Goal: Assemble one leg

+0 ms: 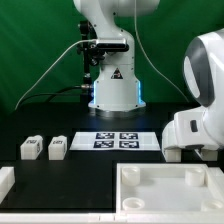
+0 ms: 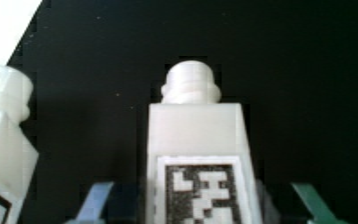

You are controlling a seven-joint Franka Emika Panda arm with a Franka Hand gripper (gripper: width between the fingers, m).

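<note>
In the wrist view a leg (image 2: 197,130), a white block-like post with a rounded peg at its far end and a black-and-white tag on its near face, lies on the black table between my fingers. My gripper (image 2: 208,200) is closed on the leg. A second leg (image 2: 2,140) lies beside it. In the exterior view two legs (image 1: 30,148) (image 1: 57,147) lie at the left. My arm's white wrist (image 1: 200,100) fills the right side; its fingers are hidden there.
The marker board (image 1: 118,139) lies in front of the robot base (image 1: 112,90). The large white tray-like part (image 1: 150,205) with raised corner sockets sits at the front right. Another white part (image 1: 5,181) shows at the front left edge.
</note>
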